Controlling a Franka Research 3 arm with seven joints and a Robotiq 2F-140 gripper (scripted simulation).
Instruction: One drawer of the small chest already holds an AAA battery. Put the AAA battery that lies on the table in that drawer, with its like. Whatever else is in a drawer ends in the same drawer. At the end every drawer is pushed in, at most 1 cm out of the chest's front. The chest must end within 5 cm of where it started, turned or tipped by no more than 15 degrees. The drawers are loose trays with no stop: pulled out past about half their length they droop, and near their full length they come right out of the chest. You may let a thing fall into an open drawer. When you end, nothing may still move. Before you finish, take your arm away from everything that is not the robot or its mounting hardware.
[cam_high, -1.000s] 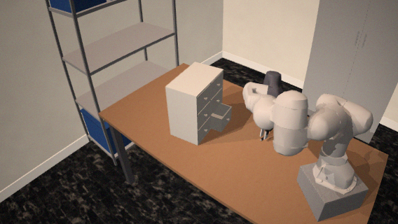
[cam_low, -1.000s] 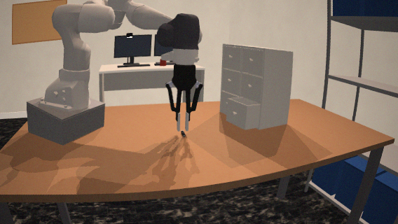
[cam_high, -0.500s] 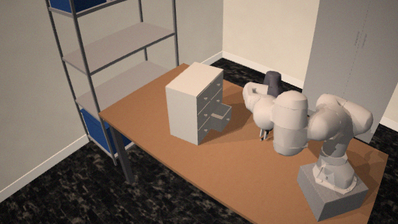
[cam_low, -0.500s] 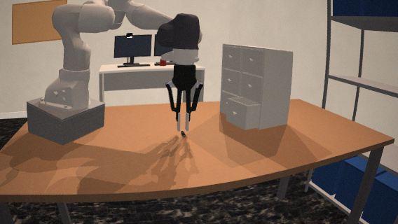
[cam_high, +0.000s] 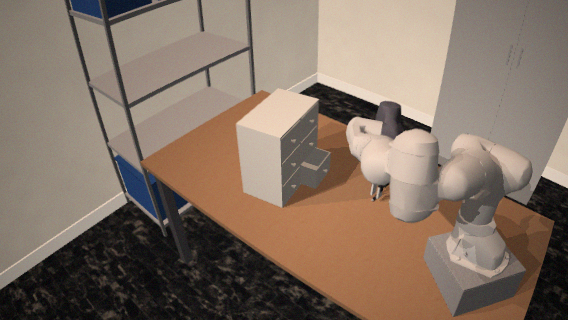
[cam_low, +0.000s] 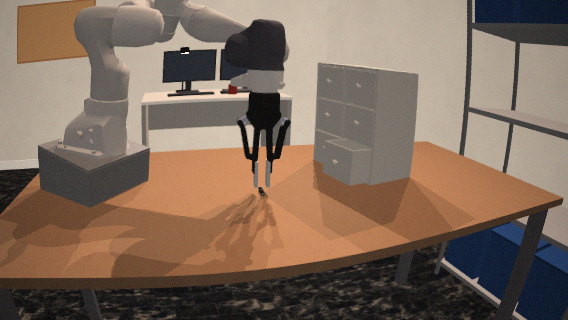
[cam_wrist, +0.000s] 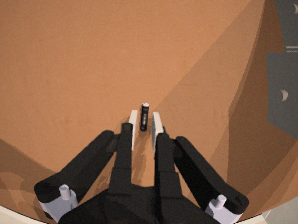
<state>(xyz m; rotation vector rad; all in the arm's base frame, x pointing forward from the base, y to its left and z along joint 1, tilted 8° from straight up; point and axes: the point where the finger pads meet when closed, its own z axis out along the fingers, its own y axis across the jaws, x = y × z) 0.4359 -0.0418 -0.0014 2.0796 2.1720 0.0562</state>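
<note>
The pincer (cam_low: 261, 180) hangs straight down from the arm over the brown desk (cam_low: 380, 220), its two pale fingertips (cam_low: 255, 179) drawn near to each other with a narrow slit between them and nothing gripped in that slit; the AAA battery (cam_low: 262, 191) lies on the desk directly under the tips, and from the exterior view the tips stand just above it, though whether they touch it cannot be told; in the wrist view the battery (cam_wrist: 144, 110) shows as a small dark cylinder with a pale end, lying in line with the gap and just beyond the fingertips; the small chest (cam_low: 395, 125) stands upright on the desk to one side, well apart from the battery; one drawer (cam_low: 345, 160) in its lowest row is pulled partway out and sits level, while the other drawer fronts lie flush; what that open drawer holds cannot be made out; the arm's grey base block (cam_low: 90, 185) rests near the desk's far end from the chest.
</note>
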